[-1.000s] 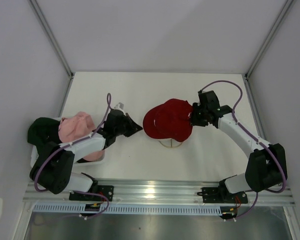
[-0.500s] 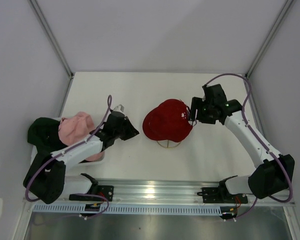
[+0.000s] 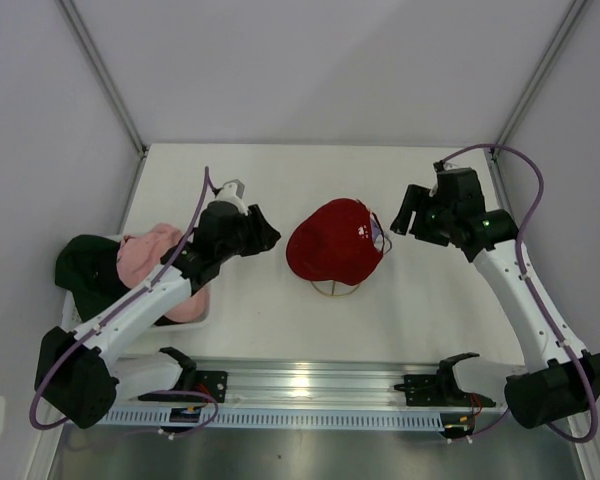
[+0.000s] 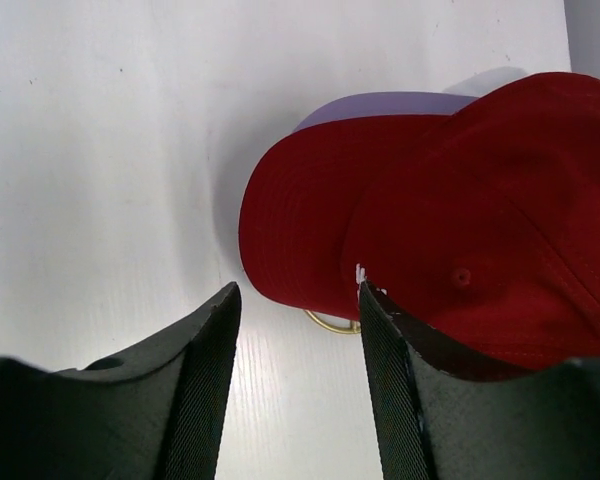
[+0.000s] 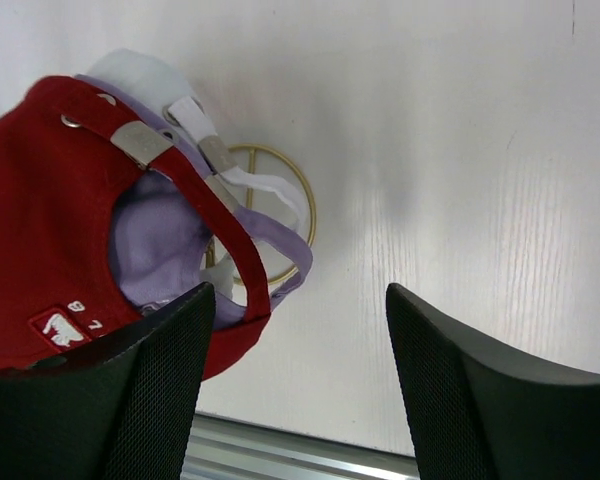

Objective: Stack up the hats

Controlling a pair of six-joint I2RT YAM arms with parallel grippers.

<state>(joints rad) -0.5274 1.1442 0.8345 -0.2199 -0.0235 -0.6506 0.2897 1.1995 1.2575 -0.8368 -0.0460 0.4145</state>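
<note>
lavender cap (image 4: 380, 105), gold stand (image 4: 330, 324) largely hidden

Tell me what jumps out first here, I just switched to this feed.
The red cap at the middle of the table, sitting over a lavender cap on a gold wire stand. The left gripper and right gripper flank it, both open and empty. A pink cap and a dark cap lie piled at the left edge.

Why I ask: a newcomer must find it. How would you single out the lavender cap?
On the white table, near its middle, a red cap sits over a gold wire stand. The lavender cap is nested beneath it, only its brim edge and back showing, unlike the pink cap and dark cap at the left.
</note>
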